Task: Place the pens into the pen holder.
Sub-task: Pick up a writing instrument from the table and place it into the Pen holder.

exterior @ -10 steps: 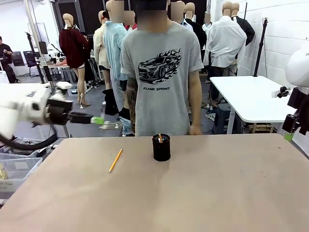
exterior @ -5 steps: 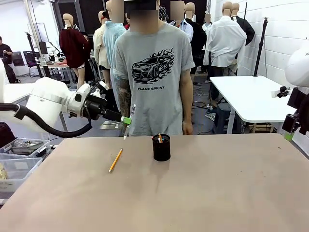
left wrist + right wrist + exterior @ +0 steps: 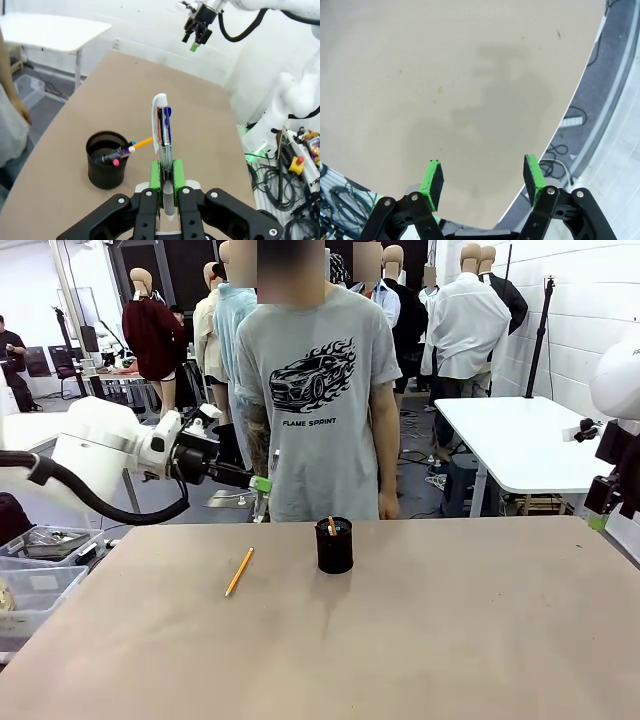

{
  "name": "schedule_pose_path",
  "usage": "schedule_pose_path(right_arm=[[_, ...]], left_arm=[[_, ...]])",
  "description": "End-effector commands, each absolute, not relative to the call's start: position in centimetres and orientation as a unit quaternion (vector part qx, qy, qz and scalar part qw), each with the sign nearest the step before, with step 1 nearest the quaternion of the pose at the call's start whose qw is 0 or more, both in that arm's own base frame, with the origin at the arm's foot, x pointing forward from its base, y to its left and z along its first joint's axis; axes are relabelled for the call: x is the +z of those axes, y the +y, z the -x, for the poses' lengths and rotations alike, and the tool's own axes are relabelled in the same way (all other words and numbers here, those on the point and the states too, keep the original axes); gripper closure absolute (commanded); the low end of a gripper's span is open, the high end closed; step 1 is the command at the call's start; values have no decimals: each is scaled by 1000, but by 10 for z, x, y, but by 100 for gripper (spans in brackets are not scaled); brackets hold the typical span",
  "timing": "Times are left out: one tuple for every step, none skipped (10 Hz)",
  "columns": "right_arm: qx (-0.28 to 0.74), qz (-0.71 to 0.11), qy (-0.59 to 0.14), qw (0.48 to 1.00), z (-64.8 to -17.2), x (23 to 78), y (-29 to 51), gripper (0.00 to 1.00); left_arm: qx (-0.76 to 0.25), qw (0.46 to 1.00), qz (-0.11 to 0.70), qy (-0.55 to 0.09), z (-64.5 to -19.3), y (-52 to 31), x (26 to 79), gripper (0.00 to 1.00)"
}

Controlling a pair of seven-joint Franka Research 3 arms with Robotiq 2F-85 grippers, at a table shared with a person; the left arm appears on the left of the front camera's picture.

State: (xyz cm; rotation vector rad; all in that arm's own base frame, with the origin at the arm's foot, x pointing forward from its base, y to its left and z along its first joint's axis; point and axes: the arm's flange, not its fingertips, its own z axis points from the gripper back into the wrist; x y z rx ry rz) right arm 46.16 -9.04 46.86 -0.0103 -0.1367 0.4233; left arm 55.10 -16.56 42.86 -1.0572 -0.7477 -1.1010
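Pens, left to right across the front view.

Left gripper (image 3: 262,484): raised above the far-left part of the table (image 3: 450,630), reaching in from the left, level with the person's (image 3: 320,380) waist. Jaws clamped on a white ballpoint pen (image 3: 162,125). In the left wrist view the green pads pinch the barrel near one end. The rest of the pen, with its white clip and blue insert, sticks out past the fingertips.

Yellow pencil (image 3: 239,572): flat on the table, slanted, near the pen holder (image 3: 334,546) on its left, not touching it.

Pen holder: black mesh cup, upright, mid-table toward the far edge, just in front of the person. In the left wrist view it sits left of the held pen and apart from it. Inside, leaning on the rim, are an orange pencil (image 3: 143,143) and a dark pen with a pink end (image 3: 118,159).

Right gripper (image 3: 482,176): jaws spread wide, nothing between the pads, hanging over the table's edge.
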Motion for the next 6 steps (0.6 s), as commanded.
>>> schedule_pose_path(right_arm=[[217,17,-70,973,-461,466,-92,20],[217,17,-70,973,-461,466,-92,20],[217,17,-70,973,-461,466,-92,20],[217,17,-70,973,-461,466,-92,20],[217,17,-70,973,-461,466,-92,20],[217,17,-70,973,-461,466,-92,20]], left_arm=[[-523,615,482,-340,-589,-189,419,100],[-550,583,490,-343,-608,-200,417,100],[-557,576,483,-353,-630,-210,409,100],[-559,571,488,-351,-645,-219,402,100],[-572,547,510,-336,-655,-226,398,100],[-587,530,510,-339,-656,-235,397,100]])
